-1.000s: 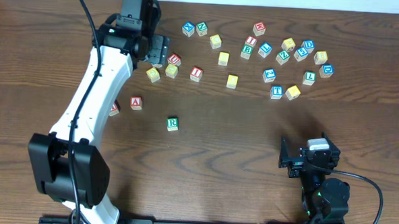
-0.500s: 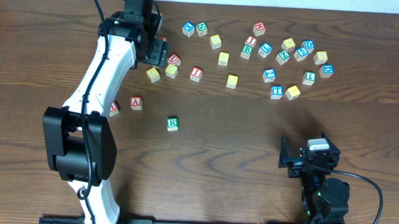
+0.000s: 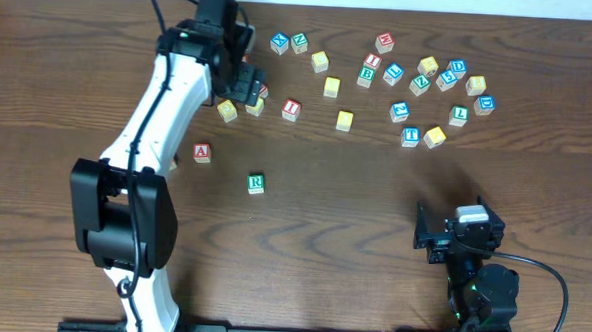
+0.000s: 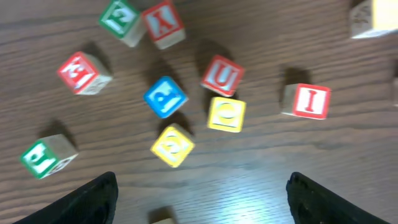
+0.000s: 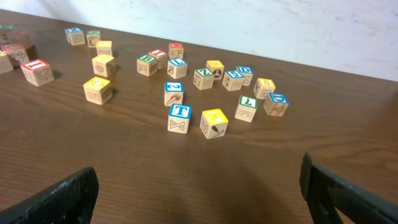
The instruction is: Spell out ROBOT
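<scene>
Action up top: left gripper (image 4: 202, 202) hangs wide open, empty, over yellow cube (image 4: 169, 145) and second yellow cube (image 4: 226, 114), just beside red U (image 4: 222, 73). Alone mid-table sits green R (image 3: 255, 183). Light, rigid wood, likely slick: pinch two flat opposite faces squarely. Meanwhile right gripper (image 5: 199, 199) gapes, idle.

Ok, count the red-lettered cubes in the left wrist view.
4: X cube at the top, E-like cube at the left, U cube in the centre, I cube at the right. More may lie outside this view.

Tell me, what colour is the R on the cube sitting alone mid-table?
White, on a green face; the R cube shows clearest in the overhead view.
</scene>
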Controlling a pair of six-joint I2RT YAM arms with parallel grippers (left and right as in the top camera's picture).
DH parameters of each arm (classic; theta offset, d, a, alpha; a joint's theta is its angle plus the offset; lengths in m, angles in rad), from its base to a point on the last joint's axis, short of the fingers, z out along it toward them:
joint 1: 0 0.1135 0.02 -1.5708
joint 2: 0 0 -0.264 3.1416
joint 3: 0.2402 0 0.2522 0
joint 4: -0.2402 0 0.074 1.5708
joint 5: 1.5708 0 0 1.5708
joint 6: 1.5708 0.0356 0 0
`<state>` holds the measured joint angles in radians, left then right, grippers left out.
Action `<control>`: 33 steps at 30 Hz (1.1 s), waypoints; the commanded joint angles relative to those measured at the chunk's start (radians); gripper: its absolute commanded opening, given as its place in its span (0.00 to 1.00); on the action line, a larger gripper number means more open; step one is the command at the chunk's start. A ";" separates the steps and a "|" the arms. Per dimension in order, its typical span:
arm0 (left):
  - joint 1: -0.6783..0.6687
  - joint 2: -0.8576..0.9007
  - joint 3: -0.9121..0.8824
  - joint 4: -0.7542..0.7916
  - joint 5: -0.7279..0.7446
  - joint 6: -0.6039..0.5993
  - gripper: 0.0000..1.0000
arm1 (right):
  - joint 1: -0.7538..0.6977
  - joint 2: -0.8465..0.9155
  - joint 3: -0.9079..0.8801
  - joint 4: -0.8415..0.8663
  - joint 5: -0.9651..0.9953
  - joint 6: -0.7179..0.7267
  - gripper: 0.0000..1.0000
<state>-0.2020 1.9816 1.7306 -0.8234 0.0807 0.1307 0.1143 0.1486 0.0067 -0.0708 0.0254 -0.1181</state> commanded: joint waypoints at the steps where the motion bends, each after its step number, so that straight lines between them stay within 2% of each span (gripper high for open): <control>1: -0.041 0.006 0.036 0.002 -0.008 -0.016 0.87 | -0.004 -0.002 -0.001 -0.004 -0.002 -0.010 0.99; 21: -0.055 0.106 0.036 0.062 -0.048 0.023 0.87 | -0.004 -0.002 -0.001 -0.004 -0.002 -0.010 0.99; 33: -0.010 0.106 0.036 0.080 -0.047 0.022 0.87 | -0.004 -0.002 -0.001 -0.004 -0.002 -0.010 0.99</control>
<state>-0.2283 2.0800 1.7397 -0.7433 0.0460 0.1360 0.1143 0.1486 0.0067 -0.0708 0.0257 -0.1181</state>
